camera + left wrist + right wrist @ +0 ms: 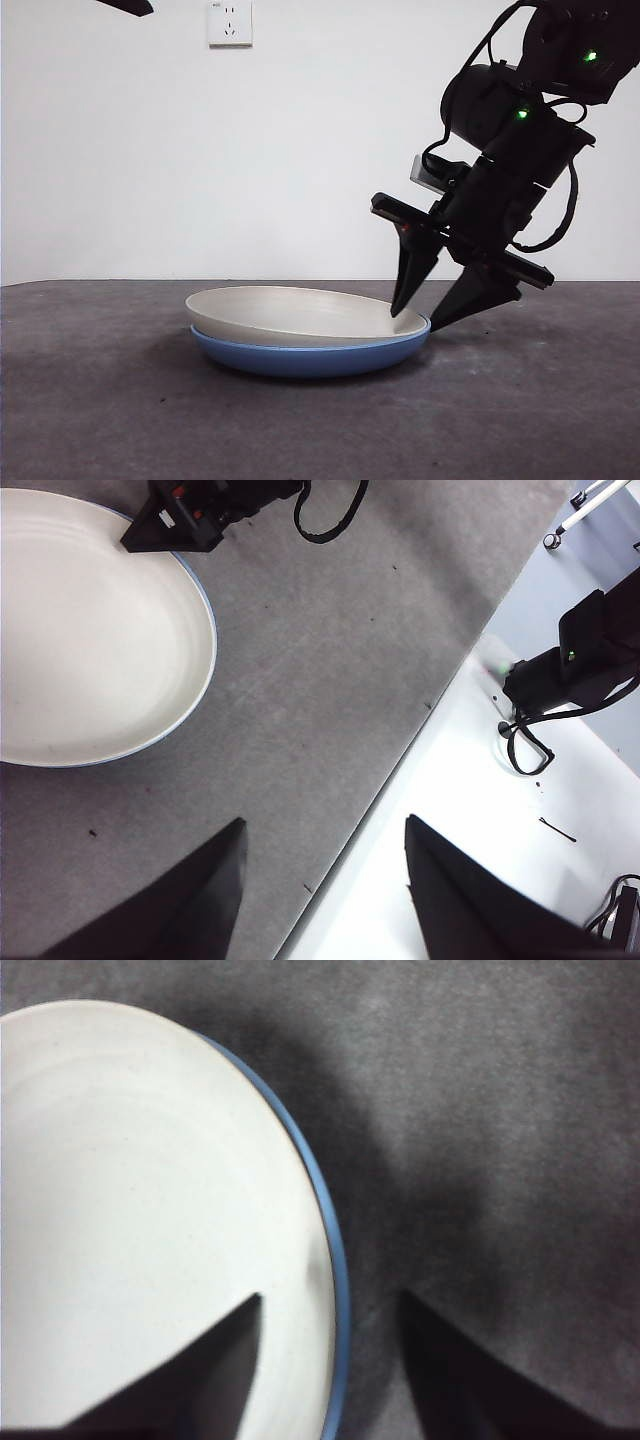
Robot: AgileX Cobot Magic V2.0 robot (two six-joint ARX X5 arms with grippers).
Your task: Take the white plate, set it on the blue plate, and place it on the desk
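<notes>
The white plate (300, 312) lies nested in the blue plate (300, 358) on the dark grey desk (100, 410). My right gripper (416, 320) is open and tilted down over the stack's right rim. One jaw sits over the white plate (130, 1190), the other outside the blue plate's rim (325, 1210), above the desk (480, 1110). My left gripper (324, 825) is open and empty, held high near the desk's edge. From there both plates, white (90, 630) over blue (211, 620), show with the right gripper (170, 530) at their rim.
A wall socket (229, 22) is on the white wall behind. The left arm shows only as a black tip (128, 6) at the top left. Past the desk's edge (420, 720) lie a white surface (470, 820), black gear (580, 660) and cables.
</notes>
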